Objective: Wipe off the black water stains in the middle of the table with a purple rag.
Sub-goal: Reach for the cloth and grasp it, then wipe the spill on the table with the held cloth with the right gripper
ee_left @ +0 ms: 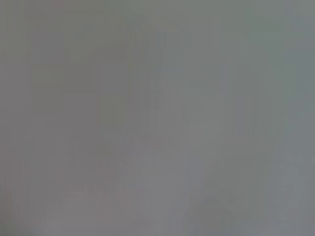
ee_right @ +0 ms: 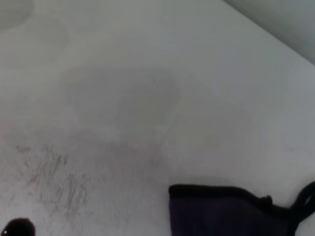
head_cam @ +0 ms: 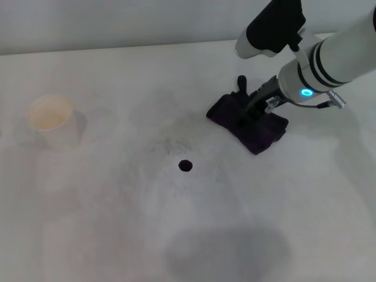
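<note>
The purple rag point(head_cam: 265, 133) lies flat on the white table point(head_cam: 106, 229), right of centre. My right gripper point(head_cam: 249, 98) comes down on the rag's middle, open, one black finger point(head_cam: 241, 83) standing at the rag's far edge and the other over the cloth. The black water stain point(head_cam: 185, 165) is a small round dot to the near left of the rag, well apart from it. The right wrist view shows the rag's edge point(ee_right: 221, 211) with its loop tab point(ee_right: 306, 200), and the stain point(ee_right: 17, 228) at the frame's border. My left gripper is out of view.
A white paper cup point(head_cam: 51, 117) stands at the far left. A faint grey speckled smudge point(head_cam: 170, 144) lies just beyond the stain, and shows as scratchy marks point(ee_right: 54, 179) in the right wrist view. The left wrist view shows only blank grey.
</note>
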`<act>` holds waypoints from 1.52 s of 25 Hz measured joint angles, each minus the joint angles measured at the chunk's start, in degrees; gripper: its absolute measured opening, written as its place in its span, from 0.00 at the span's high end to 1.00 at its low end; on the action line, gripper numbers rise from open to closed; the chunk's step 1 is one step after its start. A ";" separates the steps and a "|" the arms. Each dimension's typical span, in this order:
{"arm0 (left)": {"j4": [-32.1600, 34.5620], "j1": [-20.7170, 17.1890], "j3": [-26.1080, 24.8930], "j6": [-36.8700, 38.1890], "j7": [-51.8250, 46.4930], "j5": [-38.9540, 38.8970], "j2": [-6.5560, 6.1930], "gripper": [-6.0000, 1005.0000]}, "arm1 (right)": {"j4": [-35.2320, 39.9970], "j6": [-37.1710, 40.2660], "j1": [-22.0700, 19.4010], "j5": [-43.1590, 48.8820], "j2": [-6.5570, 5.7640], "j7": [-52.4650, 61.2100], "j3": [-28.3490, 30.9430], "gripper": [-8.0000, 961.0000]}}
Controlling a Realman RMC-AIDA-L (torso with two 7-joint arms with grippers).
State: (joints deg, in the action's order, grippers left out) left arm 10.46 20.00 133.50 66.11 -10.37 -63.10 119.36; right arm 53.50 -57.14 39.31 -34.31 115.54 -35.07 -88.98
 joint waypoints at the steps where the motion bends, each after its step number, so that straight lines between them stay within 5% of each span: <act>1: 0.00 0.02 0.00 -0.04 0.00 0.00 0.00 0.11 | -0.16 -0.01 0.02 0.03 -0.02 0.00 0.01 0.20; 12: 0.05 -0.03 0.00 -0.15 0.00 0.00 0.00 0.11 | -1.15 -0.47 0.19 2.21 0.24 0.00 -0.42 0.24; 20: 0.09 -0.15 0.00 -0.16 0.00 0.00 0.00 0.11 | -1.74 -0.69 0.77 2.24 0.13 0.14 -0.58 0.48; 25: 0.02 -0.11 0.00 -0.02 0.00 0.00 0.00 0.11 | -1.88 -0.97 0.77 2.23 0.11 0.16 -0.58 0.73; 31: 0.03 0.03 0.00 -0.15 0.00 0.00 0.00 0.11 | -3.17 -1.71 1.15 2.22 0.20 0.17 -0.66 0.92; 38: 0.06 0.12 0.00 0.09 0.00 0.00 0.00 0.11 | -3.18 -1.76 1.14 2.11 0.21 0.18 -0.54 0.94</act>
State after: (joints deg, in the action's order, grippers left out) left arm 10.52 20.12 133.51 66.19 -10.37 -63.11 119.36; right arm 50.31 -58.90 40.46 -32.20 115.75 -34.89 -89.52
